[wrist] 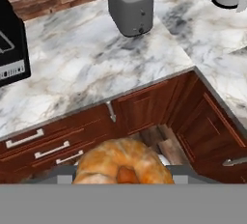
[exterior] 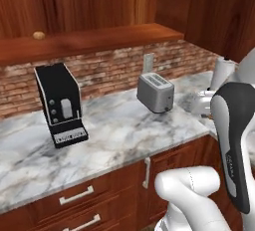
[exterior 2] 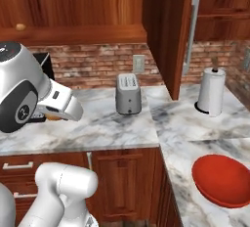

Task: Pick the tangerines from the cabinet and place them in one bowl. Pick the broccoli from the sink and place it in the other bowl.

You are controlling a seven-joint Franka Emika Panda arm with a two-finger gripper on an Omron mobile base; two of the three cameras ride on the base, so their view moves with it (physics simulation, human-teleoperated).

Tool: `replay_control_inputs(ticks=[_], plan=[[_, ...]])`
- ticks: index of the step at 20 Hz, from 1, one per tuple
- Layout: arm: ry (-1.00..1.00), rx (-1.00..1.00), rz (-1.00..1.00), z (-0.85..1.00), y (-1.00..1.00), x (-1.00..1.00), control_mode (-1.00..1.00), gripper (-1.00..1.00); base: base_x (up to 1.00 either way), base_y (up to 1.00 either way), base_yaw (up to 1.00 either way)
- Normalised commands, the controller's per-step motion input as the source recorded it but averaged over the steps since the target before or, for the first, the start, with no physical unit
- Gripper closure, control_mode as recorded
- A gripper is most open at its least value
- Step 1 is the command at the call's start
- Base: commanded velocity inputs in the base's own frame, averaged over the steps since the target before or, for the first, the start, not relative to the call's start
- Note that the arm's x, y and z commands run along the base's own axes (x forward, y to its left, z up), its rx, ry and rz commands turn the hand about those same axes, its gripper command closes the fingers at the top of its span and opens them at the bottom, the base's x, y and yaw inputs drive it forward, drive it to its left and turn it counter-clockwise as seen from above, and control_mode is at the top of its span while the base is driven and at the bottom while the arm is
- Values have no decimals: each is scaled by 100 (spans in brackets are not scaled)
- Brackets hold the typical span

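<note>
I have the gripper (wrist: 123, 172) clenched on what appears to be a piece of bread (wrist: 123, 162), held over the counter edge (wrist: 144, 85); it should be light and round, so grip across its widest part.

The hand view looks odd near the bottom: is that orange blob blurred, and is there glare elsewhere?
Hand view: the piece of bread is very close and soft-edged. Right base view: the red bowl shows a faint sheen. Left base view: the toaster casts a soft shadow.

The gripper (wrist: 123, 172) pointed downward, its jaws clamped on 1 piece of bread (wrist: 123, 160) pressed close beneath the hand.
</note>
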Motion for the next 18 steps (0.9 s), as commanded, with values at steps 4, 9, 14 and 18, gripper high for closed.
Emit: replay_control_inputs(ticks=[4, 9, 14, 18], plan=[[0, 0, 0, 0, 0, 0, 100, 100, 0, 19, -41], [0, 0, 0, 0, 0, 0, 100, 100, 0, 15, -42], [0, 0, 0, 0, 0, 0, 100, 100, 0, 13, -42], [0, 0, 0, 0, 0, 0, 100, 100, -11, 14, -39]])
